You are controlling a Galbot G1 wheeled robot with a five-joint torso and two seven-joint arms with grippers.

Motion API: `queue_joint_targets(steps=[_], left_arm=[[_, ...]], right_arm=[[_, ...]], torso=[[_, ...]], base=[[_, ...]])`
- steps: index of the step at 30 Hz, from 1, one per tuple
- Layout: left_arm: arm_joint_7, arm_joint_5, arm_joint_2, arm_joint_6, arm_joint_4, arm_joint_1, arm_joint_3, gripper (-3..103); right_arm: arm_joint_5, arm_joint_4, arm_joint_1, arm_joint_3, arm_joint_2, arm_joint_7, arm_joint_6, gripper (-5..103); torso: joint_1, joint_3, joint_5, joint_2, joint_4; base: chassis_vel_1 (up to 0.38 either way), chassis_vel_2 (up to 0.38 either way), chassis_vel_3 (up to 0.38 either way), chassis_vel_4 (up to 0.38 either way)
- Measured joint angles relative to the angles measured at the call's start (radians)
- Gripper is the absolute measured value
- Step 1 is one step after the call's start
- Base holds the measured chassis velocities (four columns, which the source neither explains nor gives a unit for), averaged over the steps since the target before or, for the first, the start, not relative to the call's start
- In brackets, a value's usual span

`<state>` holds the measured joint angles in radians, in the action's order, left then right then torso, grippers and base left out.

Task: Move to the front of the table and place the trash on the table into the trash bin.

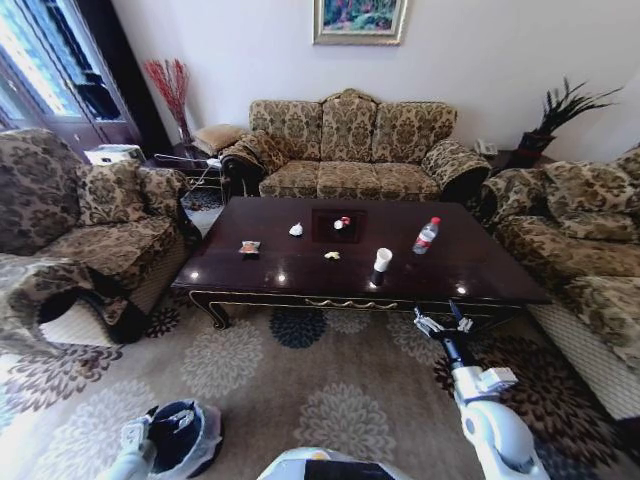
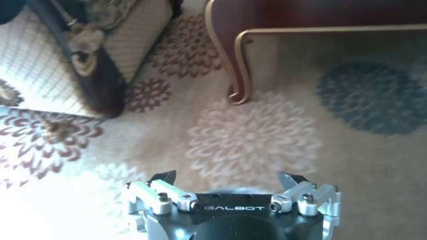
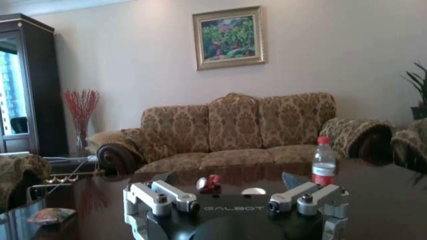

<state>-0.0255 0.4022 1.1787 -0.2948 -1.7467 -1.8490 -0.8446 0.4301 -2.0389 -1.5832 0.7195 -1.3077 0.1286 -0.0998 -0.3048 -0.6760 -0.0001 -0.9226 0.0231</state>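
The table (image 1: 480, 268) stands ahead on the patterned carpet, its gilt leg (image 2: 237, 65) showing in the left wrist view. The trash lies on it: a crumpled white paper (image 1: 296, 229), a red-and-white scrap (image 1: 342, 223), a snack wrapper (image 1: 250, 246), a yellowish bit (image 1: 332, 255), a paper cup (image 1: 382, 260) and a red-capped bottle (image 1: 426, 235). My right gripper (image 1: 438, 318) is open at the table's front edge, level with the top, facing the bottle (image 3: 323, 162) and scrap (image 3: 212, 182). The trash bin (image 1: 188, 436) sits low at my left. My left gripper (image 2: 227, 177) hangs open over the trash bin.
A long sofa (image 1: 350, 150) stands behind the table, an armchair (image 1: 90, 230) to the left and another sofa (image 1: 580, 240) to the right. A side table (image 1: 190, 160) with a vase fills the back left corner. Open carpet (image 1: 300, 390) lies between me and the table.
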Motion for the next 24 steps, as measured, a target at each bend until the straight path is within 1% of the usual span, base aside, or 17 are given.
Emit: queue_joint_targets(steps=[4,5,6,8,10,11,13,14,15,16,18,20,21,24], left_arm=[[0.014,-0.023,-0.027,0.000,0.077,0.006,-0.007,100],[0.023,-0.025,-0.038,0.000,0.104,0.009,-0.009,100],[0.023,-0.025,-0.038,0.000,0.104,0.009,-0.009,100],[0.060,-0.016,-0.067,-0.008,0.168,0.016,-0.009,100],[0.090,-0.013,-0.082,-0.018,0.208,0.028,-0.003,100],[0.090,-0.013,-0.082,-0.018,0.208,0.028,-0.003,100],[0.117,-0.019,-0.092,-0.019,0.254,0.054,0.007,100],[0.130,-0.028,-0.098,-0.019,0.295,0.079,0.020,100],[0.130,-0.028,-0.098,-0.019,0.295,0.079,0.020,100],[0.139,-0.033,-0.102,-0.018,0.331,0.101,0.032,100],[0.152,-0.037,-0.106,-0.016,0.375,0.132,0.051,100],[0.160,-0.042,-0.107,-0.013,0.392,0.144,0.061,100],[0.171,-0.053,-0.108,-0.006,0.416,0.160,0.073,100],[0.190,-0.074,-0.108,0.012,0.461,0.188,0.090,100]], right_arm=[[0.008,-0.001,-0.005,0.001,0.001,-0.002,-0.001,100],[0.008,0.000,-0.005,0.002,0.003,-0.002,-0.001,100],[0.008,0.000,-0.005,0.002,0.003,-0.002,-0.001,100],[0.008,0.009,-0.006,0.009,0.009,-0.001,-0.001,100],[0.007,0.016,-0.008,0.012,0.013,-0.001,-0.001,100],[0.007,0.016,-0.008,0.012,0.013,-0.001,-0.001,100],[0.005,0.022,-0.010,0.014,0.016,-0.001,-0.001,100],[0.004,0.024,-0.012,0.014,0.016,-0.001,-0.001,100],[0.004,0.024,-0.012,0.014,0.016,-0.001,-0.001,100],[0.003,0.025,-0.014,0.014,0.016,-0.002,0.000,100],[0.003,0.025,-0.020,0.017,0.016,-0.006,0.003,100],[0.003,0.025,-0.021,0.019,0.016,-0.009,0.004,100],[0.003,0.028,-0.024,0.021,0.017,-0.012,0.006,100],[0.003,0.035,-0.025,0.022,0.017,-0.013,0.007,100]], torso=[[0.000,0.000,-0.0004,0.000,0.0006],[0.000,0.000,-0.0006,0.000,0.0004],[0.000,0.000,-0.0006,0.000,0.0004],[0.000,0.000,-0.0006,0.000,0.0003],[0.000,0.000,-0.0001,0.000,0.0004],[0.000,0.000,-0.0001,0.000,0.0004],[0.000,0.000,0.0013,0.000,0.0003],[0.000,0.000,0.0008,0.000,-0.0002],[0.000,0.000,0.0008,0.000,-0.0002],[0.000,0.000,-0.0002,0.000,-0.0003],[0.000,0.000,0.0000,0.000,0.0003],[0.000,0.000,0.0000,0.000,0.0001],[0.000,0.000,-0.0005,0.000,0.0001],[0.000,0.000,0.0000,0.000,0.0006]], base=[[0.240,0.247,-0.226,-0.220],[0.142,0.148,-0.161,-0.184],[0.142,0.148,-0.161,-0.184],[0.063,0.090,-0.051,-0.112],[0.000,0.000,0.000,0.000],[0.000,0.000,0.000,0.000],[-0.045,-0.051,0.012,0.052],[-0.054,-0.070,0.043,0.039],[-0.054,-0.070,0.043,0.039],[-0.061,-0.070,0.043,0.035],[0.000,0.000,0.000,0.000],[0.000,0.000,0.000,0.000],[0.000,0.000,0.000,0.000],[0.000,0.000,0.000,0.000]])
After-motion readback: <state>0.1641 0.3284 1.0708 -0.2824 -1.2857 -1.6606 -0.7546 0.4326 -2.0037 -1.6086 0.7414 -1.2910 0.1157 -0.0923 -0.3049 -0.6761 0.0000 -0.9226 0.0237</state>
